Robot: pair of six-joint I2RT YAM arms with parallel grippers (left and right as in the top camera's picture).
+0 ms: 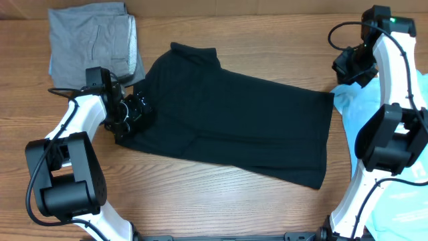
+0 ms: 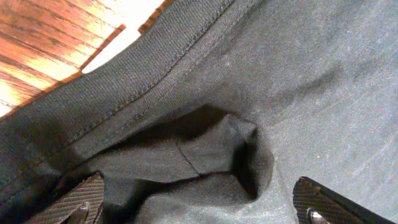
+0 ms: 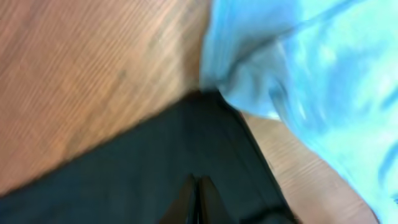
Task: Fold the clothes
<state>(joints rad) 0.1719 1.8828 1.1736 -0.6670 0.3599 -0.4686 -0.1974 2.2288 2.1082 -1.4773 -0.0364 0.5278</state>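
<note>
Overhead shows a brown wood-grain table [image 1: 221, 194] with a plain black short-sleeved T-shirt [image 1: 234, 120] spread across its middle in a long, slanted, matte slab with soft creases. A crumpled light-blue T-shirt with white print [image 1: 409, 201] lies at the right edge, just beside the black hem. A grey knit garment [image 1: 90, 43] sits folded into a rough rectangle at the top left. The left gripper [image 1: 137, 110] rests on the black shirt's left edge, jaws released wide, straddling a puckered pocket of cloth near a stitched seam. The right gripper [image 1: 351, 67] is clenched with nothing visibly between its fingers, over the shirt's right corner.
</note>
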